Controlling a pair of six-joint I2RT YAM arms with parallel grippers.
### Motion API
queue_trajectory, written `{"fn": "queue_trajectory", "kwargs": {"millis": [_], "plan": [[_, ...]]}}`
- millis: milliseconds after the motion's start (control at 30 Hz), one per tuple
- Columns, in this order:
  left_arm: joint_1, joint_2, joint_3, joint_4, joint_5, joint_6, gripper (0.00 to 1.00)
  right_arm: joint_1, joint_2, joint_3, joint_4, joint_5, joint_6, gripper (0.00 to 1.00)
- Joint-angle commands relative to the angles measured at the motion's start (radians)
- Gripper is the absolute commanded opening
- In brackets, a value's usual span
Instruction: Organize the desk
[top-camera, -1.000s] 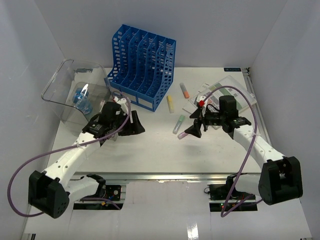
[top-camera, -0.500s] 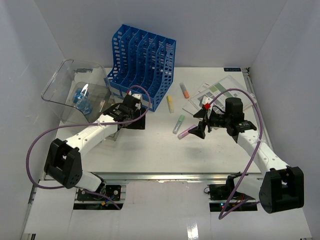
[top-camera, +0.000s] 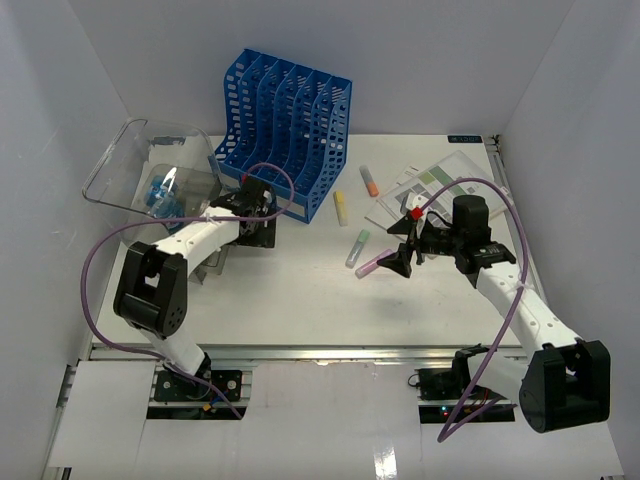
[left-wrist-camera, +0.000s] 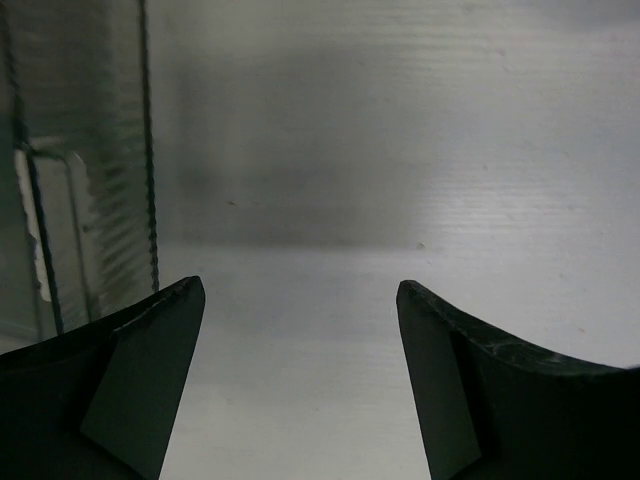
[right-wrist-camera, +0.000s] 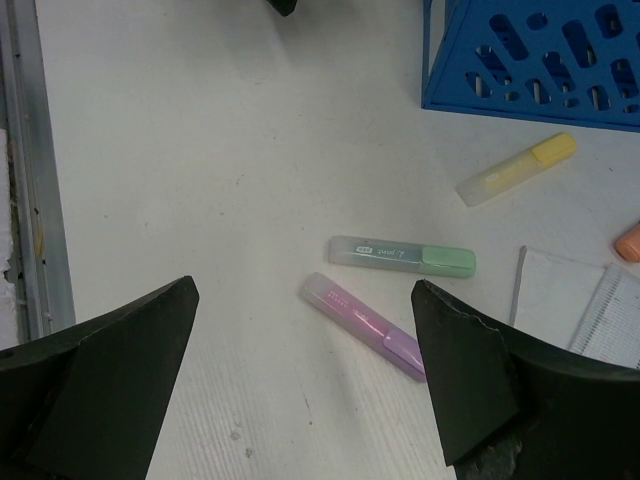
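The desk (top-camera: 300, 300) is a white tabletop with a metal rail along its front. My left gripper (top-camera: 258, 230) (left-wrist-camera: 300, 290) hangs just in front of the blue file rack (top-camera: 283, 130), open, with only bare white surface between its fingers. My right gripper (top-camera: 392, 262) (right-wrist-camera: 305, 290) is open above a purple highlighter (top-camera: 370, 266) (right-wrist-camera: 365, 325) and touches nothing. A green highlighter (top-camera: 357, 248) (right-wrist-camera: 402, 255) lies just beyond the purple one.
A clear plastic bin (top-camera: 150, 185) holding something blue stands at the back left; its wall (left-wrist-camera: 80, 200) shows beside my left fingers. A yellow highlighter (top-camera: 341, 207) (right-wrist-camera: 515, 168), an orange one (top-camera: 369, 181) and papers (top-camera: 440, 185) lie right of the rack.
The left arm has swung its gripper back toward the rack and bin, and its jaws have widened. The right gripper has shifted slightly right, staying open over the purple highlighter.
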Motion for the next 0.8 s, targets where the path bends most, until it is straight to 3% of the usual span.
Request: {"fn": "queue_trajectory", "kwargs": {"millis": [0, 333, 533, 767], "plan": [[0.082, 0.007, 0.089, 0.007, -0.09, 0.038, 0.9, -0.003, 0.016, 0.008, 0.011, -0.023, -0.017, 0.94], [0.139, 0.065, 0.184, 0.014, -0.118, 0.092, 0.91, -0.003, 0.041, 0.008, 0.011, 0.003, -0.031, 0.94], [0.123, -0.005, 0.14, 0.045, -0.108, 0.116, 0.89, -0.003, 0.057, 0.008, 0.01, 0.011, -0.035, 0.94], [0.109, -0.068, 0.045, 0.073, -0.248, 0.142, 0.86, -0.002, 0.073, 0.008, 0.01, 0.012, -0.035, 0.94]]}}
